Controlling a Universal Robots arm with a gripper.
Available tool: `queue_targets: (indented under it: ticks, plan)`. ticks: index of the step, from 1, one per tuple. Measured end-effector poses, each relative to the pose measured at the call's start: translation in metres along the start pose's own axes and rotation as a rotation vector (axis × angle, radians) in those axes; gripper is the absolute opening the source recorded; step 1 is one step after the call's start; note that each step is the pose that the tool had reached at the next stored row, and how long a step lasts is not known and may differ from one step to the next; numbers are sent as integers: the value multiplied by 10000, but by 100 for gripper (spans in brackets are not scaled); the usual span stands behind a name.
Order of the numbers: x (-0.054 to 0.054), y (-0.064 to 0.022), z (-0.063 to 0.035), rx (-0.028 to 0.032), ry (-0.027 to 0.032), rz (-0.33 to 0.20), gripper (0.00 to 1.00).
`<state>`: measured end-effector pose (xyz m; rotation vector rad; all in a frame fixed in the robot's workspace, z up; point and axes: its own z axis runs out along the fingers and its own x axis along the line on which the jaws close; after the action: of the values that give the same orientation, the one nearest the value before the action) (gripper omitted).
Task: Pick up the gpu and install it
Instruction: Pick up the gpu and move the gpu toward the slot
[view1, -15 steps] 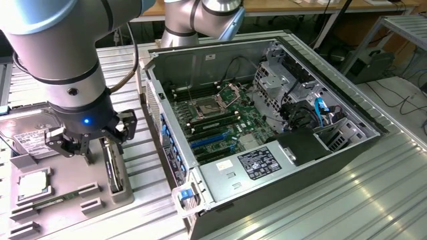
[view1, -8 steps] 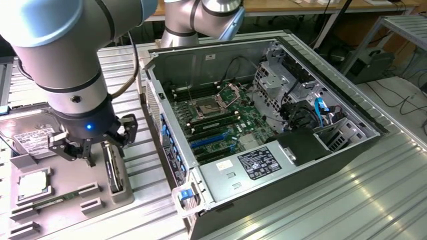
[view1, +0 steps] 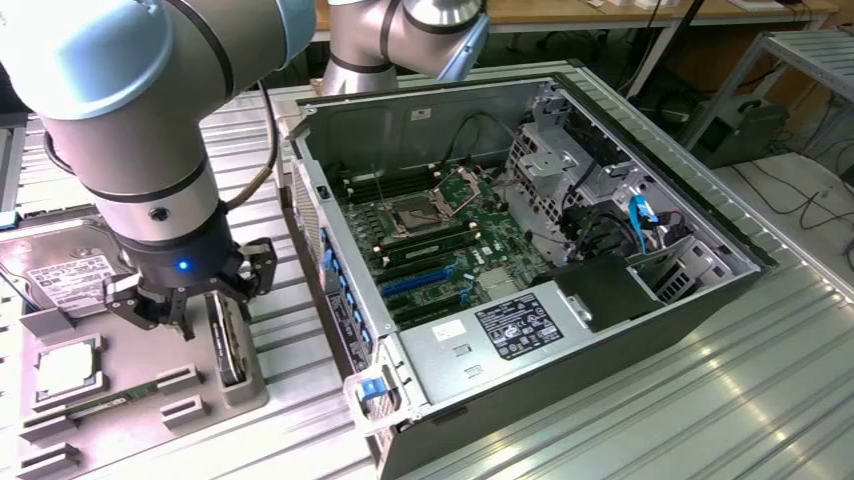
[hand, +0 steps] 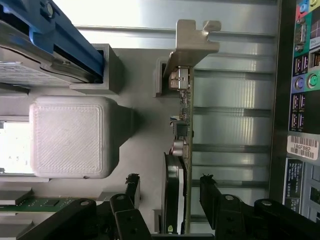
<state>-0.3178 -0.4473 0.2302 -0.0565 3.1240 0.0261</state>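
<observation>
Nearest on the table (view1: 747, 400), at the exterior view's left, a grey holder tray (view1: 134, 440) carries the spare parts: a slim green memory stick (view1: 123, 400) lies in its near slot. Just beyond it is a square processor (view1: 64, 370).

The gpu (hand: 181, 131) stands on its long edge in a slot along the tray's right side, its silver bracket (hand: 192, 40) at one end. It is seated in the holder, not lifted. The hand (hand: 169, 181) hangs directly over it, opened as wide as it goes and holding nothing. One finger stands on each side of the card with a visible gap on both sides. In the exterior view the hand (view1: 200, 305) sits low above the tray with the gpu (view1: 230, 345) poking out beneath it.

A silver hard drive (view1: 60, 275) rests farther back in the tray. At the exterior view's right the computer case (view1: 641, 330) lies open on its side, showing the motherboard (view1: 427, 225) and blue expansion slots (view1: 414, 285).

The step in hand looks like the pick-up, at the point of lining up for the grasp. A clean grip would call for fingers square to the card's flat faces and low enough to catch the board.
</observation>
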Motion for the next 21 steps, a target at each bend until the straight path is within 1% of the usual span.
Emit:
queue_targets:
  ticks: [5,12,15,16,17,18,19,21]
  plan:
    - [0,11,82,0,0,-2,60]
    - [0,12,82,1,0,-1,59]
    - [1,12,82,1,0,-1,40]
    - [0,11,82,1,-1,-1,40]
    - [0,12,82,1,-1,-1,34]
    - [0,12,82,0,-1,-1,34]
    - [0,12,82,1,-1,-1,28]
    - [0,12,82,1,0,-1,28]
